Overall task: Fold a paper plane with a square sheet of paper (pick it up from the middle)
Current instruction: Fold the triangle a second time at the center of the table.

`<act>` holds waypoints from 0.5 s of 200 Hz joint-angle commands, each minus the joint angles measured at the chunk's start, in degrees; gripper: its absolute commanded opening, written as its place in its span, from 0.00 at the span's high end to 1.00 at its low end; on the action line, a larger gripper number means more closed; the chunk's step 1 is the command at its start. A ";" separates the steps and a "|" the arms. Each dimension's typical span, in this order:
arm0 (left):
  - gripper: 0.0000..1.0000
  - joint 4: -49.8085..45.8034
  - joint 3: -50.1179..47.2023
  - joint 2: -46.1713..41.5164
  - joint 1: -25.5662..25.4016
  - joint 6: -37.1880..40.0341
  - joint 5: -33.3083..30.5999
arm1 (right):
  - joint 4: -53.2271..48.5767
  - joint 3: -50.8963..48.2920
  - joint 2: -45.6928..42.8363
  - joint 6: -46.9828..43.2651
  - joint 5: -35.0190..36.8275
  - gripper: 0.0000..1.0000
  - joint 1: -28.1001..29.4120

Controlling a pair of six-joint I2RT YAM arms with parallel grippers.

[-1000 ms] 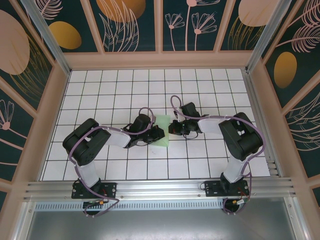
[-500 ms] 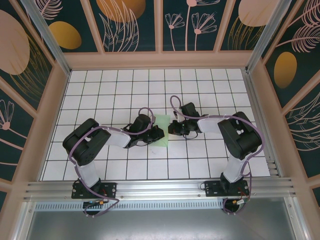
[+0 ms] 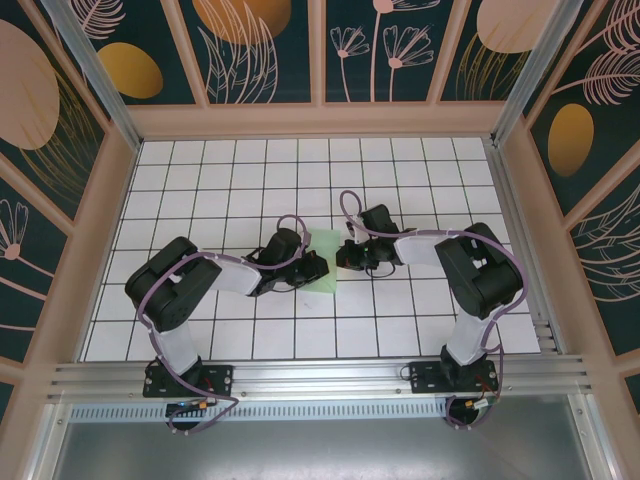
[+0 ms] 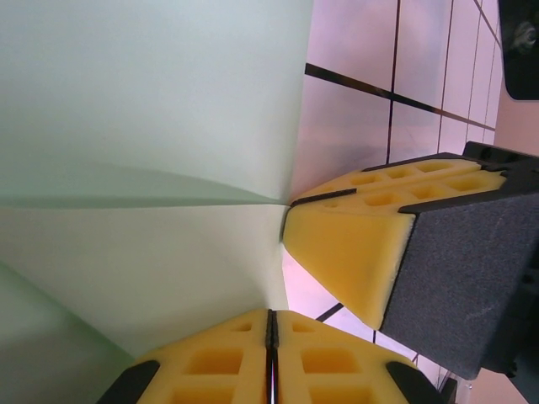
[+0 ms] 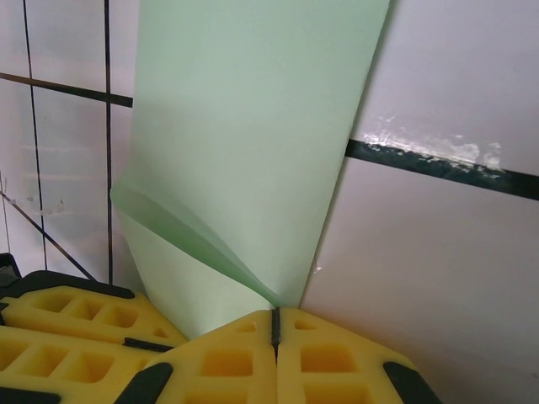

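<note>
Where the paper lies: pale mint-green square sheet of paper, partly folded with one crease lifted, on the table at the centre of the top view, between the two grippers.
Left gripper: left gripper just left of centre. Its yellow foam pads are pressed together at the bottom of its wrist view, and the sheet's lower flap runs into their seam.
Right gripper: right gripper just right of centre, pads closed, pinching the folded corner at their tip.
Surface: white tiled table with dark grid lines.
Room: dark teal wall panels with leaf and flower drawings in tan frames across the top and sides. A silver metal rail runs along the bottom.
</note>
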 commanded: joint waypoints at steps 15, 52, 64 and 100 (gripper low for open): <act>0.86 0.93 0.07 -4.15 -0.20 1.12 1.09 | 0.62 1.34 0.38 -1.53 -0.39 0.95 0.28; 0.85 0.30 0.55 -3.08 -0.14 1.65 0.53 | 0.38 1.52 0.34 -1.68 -0.13 0.94 0.33; 0.85 0.06 1.02 -1.69 -0.21 1.66 0.53 | 0.26 1.47 0.40 -1.72 -0.13 0.94 0.33; 0.86 -2.05 2.50 1.06 -0.20 1.72 -0.98 | -0.12 1.58 0.26 -1.79 -0.06 0.94 0.28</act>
